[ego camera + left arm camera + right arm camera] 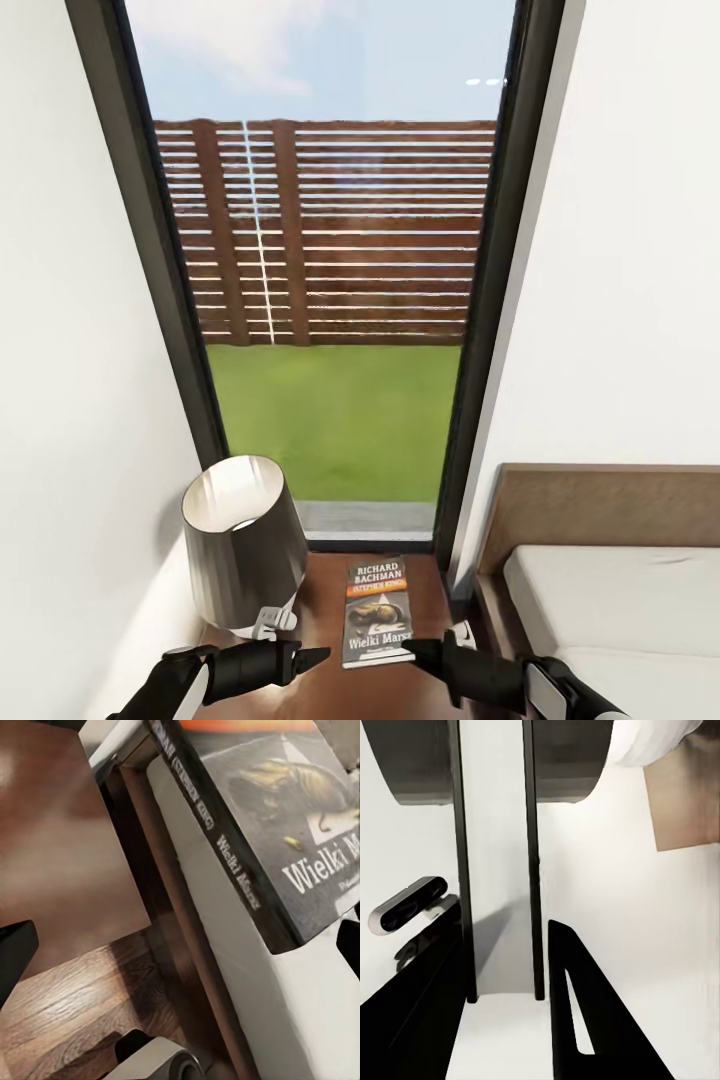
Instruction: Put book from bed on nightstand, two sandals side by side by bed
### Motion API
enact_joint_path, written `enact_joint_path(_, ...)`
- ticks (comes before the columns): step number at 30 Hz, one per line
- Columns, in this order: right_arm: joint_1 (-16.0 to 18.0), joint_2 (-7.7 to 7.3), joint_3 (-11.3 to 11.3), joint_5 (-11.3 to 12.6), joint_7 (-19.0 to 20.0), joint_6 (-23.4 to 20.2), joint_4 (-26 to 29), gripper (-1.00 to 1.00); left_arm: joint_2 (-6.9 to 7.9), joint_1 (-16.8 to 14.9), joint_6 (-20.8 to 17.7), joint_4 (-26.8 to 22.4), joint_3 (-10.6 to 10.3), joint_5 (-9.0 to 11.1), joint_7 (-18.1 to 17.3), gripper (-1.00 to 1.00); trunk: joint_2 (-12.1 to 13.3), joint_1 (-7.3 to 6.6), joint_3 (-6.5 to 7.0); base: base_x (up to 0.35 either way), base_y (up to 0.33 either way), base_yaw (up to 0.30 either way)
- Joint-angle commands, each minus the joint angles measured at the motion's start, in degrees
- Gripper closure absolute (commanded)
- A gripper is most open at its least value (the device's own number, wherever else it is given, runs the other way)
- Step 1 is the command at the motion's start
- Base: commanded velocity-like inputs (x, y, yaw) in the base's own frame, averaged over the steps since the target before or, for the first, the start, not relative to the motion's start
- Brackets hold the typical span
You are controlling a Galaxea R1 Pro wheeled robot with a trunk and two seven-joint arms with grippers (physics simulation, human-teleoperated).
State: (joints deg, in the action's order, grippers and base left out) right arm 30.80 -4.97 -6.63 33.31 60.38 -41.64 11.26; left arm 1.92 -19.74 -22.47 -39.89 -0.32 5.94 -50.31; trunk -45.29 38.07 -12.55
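Bedroom window corner: book (pixel 378 612) is held above nightstand (pixel 325 585) by right gripper (pixel 420 650). Thin, light, stiff; pinch its edge. Right jaws grip the book; left's state unclear.

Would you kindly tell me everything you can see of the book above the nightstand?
The book is a thin paperback with a dark cover, white "RICHARD BACHMAN" lettering above an orange strip, a dark illustration, and "Wielki Marsz" in white near the bottom edge. It is held closed and face up above the glossy dark-brown nightstand, right of the lamp and left of the bed. The left wrist view shows its dark spine with white lettering. The right gripper holds it near its lower right corner.
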Motion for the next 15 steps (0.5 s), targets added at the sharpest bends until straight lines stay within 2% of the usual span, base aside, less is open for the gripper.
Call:
enact_joint_path(1,0.03,-0.04,-0.49,0.84,-1.74,-0.46,0.06,1.00,0.02,-0.03,-0.56,-0.01,-0.04,0.47,-0.05,-1.00,-0.49,0.24,-0.27,0.000,0.000,0.000)
enact_joint_path(5,0.02,-0.09,-0.49,0.94,-3.51,-0.52,0.08,1.00,0.02,-0.03,-0.56,-0.01,-0.04,0.47,-0.05,-1.00,-2.09,1.11,-0.99,0.000,0.000,0.000)
enact_joint_path(15,0.04,-0.12,-0.49,0.96,-3.69,-0.54,0.08,1.00,-0.02,-0.03,-0.56,0.08,-0.04,0.47,-0.05,-1.00,-6.10,3.31,-2.78,0.000,0.000,0.000)
